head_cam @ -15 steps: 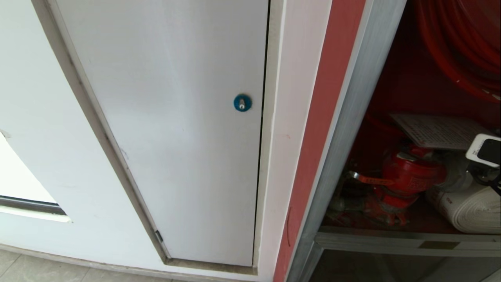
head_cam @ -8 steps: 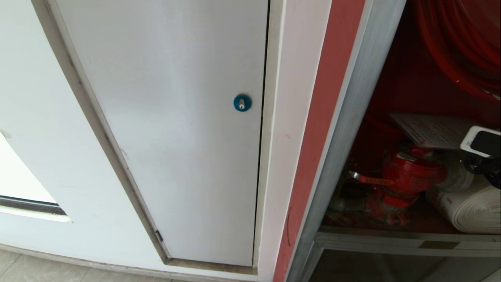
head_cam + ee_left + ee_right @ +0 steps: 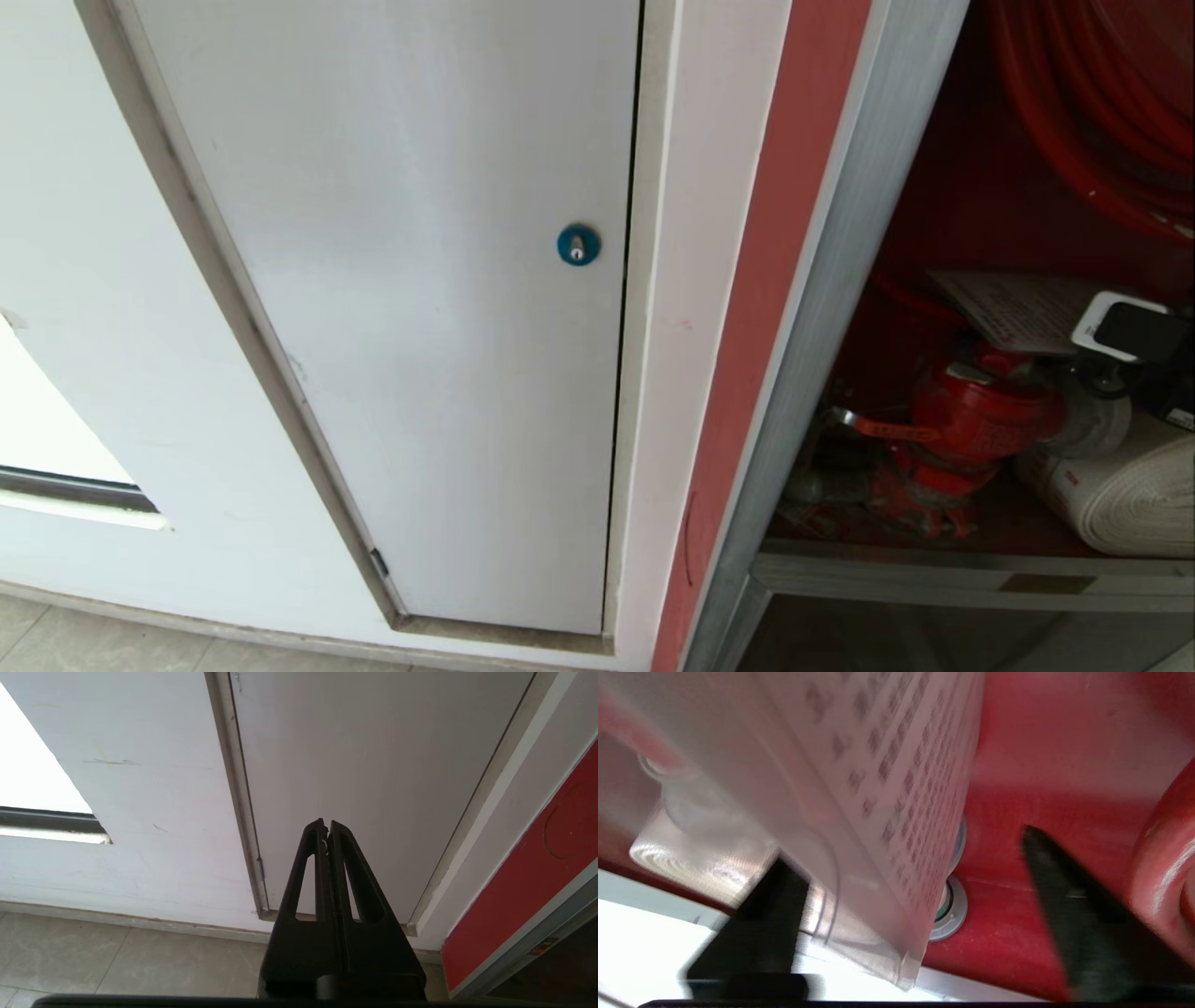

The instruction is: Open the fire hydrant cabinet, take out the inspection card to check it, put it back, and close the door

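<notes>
I see red cabinet interior [image 3: 971, 205], white inspection card [image 3: 859, 788] — dark ruled grid print; white panel door [image 3: 420, 327] — round blue lock [image 3: 578, 245].

The left end effector [image 3: 328, 828] is matte black: two long tapering fingers [image 3: 310, 868], each cut through with a slim triangular slot, rising from a broad black base. The right end effector [image 3: 906, 858] has matching black pointed fingers [image 3: 1064, 896]. In the head view, its wrist carries a white-framed module with a black face at three o'clock.
</notes>
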